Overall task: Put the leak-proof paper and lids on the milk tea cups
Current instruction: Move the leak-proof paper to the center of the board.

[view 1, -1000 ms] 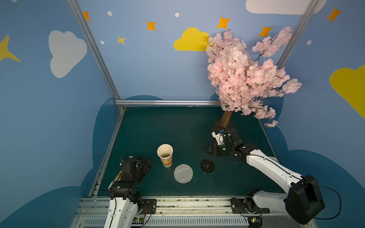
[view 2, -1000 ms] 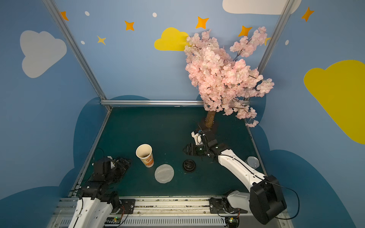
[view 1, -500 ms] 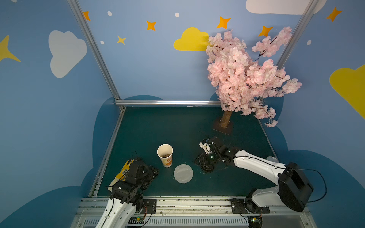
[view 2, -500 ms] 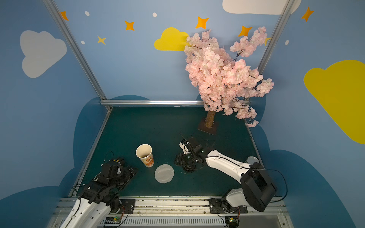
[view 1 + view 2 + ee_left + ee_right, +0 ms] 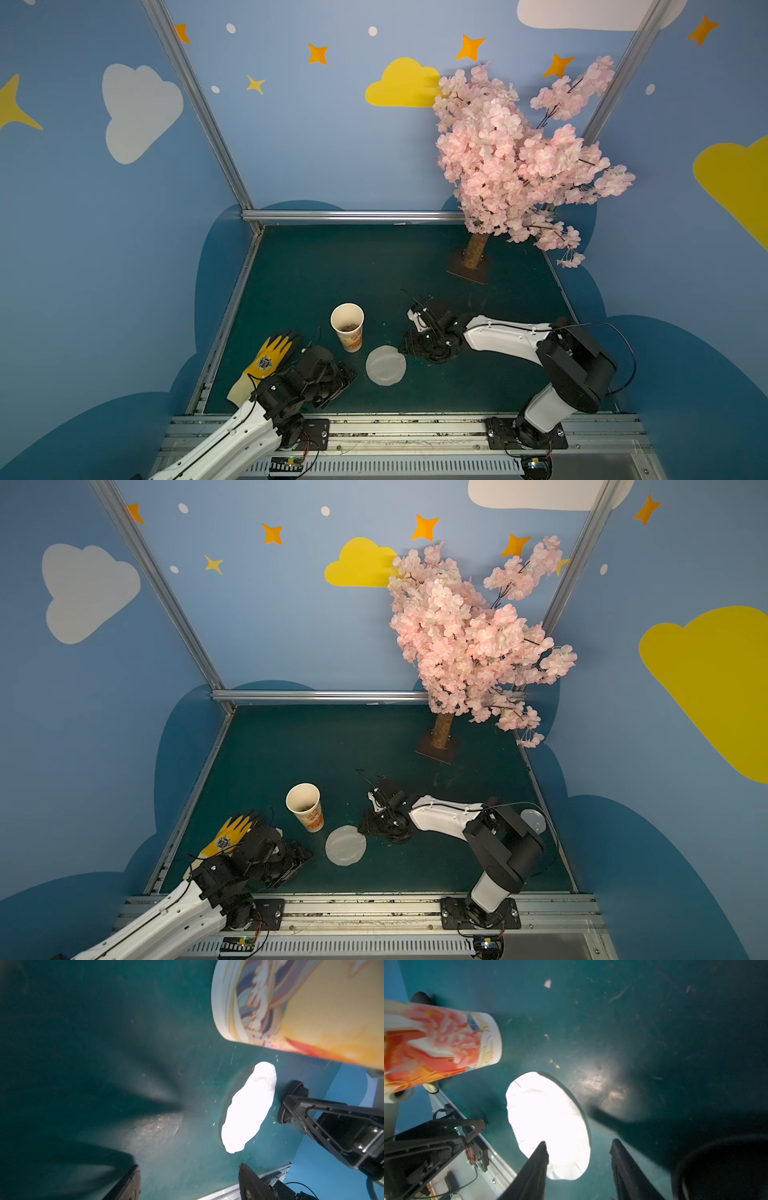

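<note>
On the green mat point(image 5: 374, 270), front half, between the two arms: the leak-proof paper point(image 5: 385, 365) lies flat. It is not on the cup.

Milk tea cup point(image 5: 348, 332): upright, just behind the paper and toward the left arm's side. It is near the sheet but apart from it. The mouth is uncovered, and both top views show some brownish matter at the bottom.

Right gripper point(image 5: 405, 347): low over the mat at the paper's edge on the right arm's side. In the right wrist view the jaws stand apart. One finger point(image 5: 535, 1167) crosses the sheet's rim and the other is over bare mat. Nothing is clamped between them. Contact between finger and sheet: cannot tell. A black round lid point(image 5: 441, 356) lies under the gripper's body, just beside the paper.

Left gripper point(image 5: 344, 384): low over the mat on the paper's opposite side, not touching it. In the left wrist view its fingers point(image 5: 251, 1186) are spread wide, with only mat between them.

Also present: a yellow glove point(image 5: 270, 357) by the mat's left edge, partly under the left arm, and a pink blossom tree point(image 5: 515, 166) in the far right corner.
</note>
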{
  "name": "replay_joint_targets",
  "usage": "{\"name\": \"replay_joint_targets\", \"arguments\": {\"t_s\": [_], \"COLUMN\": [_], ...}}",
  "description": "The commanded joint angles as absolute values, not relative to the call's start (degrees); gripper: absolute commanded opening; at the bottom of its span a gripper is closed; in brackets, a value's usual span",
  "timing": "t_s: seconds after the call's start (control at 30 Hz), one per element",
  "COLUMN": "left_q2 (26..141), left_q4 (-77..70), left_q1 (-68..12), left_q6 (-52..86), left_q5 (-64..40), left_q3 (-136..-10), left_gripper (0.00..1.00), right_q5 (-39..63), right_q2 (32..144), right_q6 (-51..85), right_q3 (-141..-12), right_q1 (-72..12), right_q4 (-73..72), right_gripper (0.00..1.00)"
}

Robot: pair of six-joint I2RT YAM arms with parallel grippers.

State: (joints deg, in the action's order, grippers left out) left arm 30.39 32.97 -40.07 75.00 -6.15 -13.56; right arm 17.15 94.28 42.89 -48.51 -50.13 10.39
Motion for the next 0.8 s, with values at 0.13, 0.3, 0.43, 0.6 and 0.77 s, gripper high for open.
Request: {"name": "replay_joint_targets", "arguments": {"t_s": [0.13, 0.3, 0.43, 0.6, 0.77], "left_q2": [29.9, 28.7, 28.7, 28.2, 28.2], "left_q4": [26.5, 26.3, 26.7, 27.5, 26.7], "left_q1": [-42.9, -42.9, -43.0, -43.0, -43.0], "left_q6": [79.5, 80.3, 80.8, 81.0, 81.0], "left_q5": [-2.8, -2.0, -1.7, -1.3, -1.4], "left_q3": [-10.4, -8.8, -8.1, -7.6, -7.3], "left_gripper": [0.70, 0.67, 0.65, 0.62, 0.58], "right_q5": [19.1, 22.1, 23.7, 24.1, 24.6], "right_q2": [97.5, 99.9, 101.1, 101.7, 102.2], "right_q6": [44.9, 46.4, 47.9, 48.8, 48.9], "right_q3": [-48.7, -49.4, -49.9, -49.6, -49.8], "right_q1": [-52.8, -55.8, -57.5, -58.3, -58.7], "right_q4": [6.2, 1.9, -0.8, -2.2, -3.2], "right_gripper": [0.48, 0.46, 0.45, 0.44, 0.44]}}
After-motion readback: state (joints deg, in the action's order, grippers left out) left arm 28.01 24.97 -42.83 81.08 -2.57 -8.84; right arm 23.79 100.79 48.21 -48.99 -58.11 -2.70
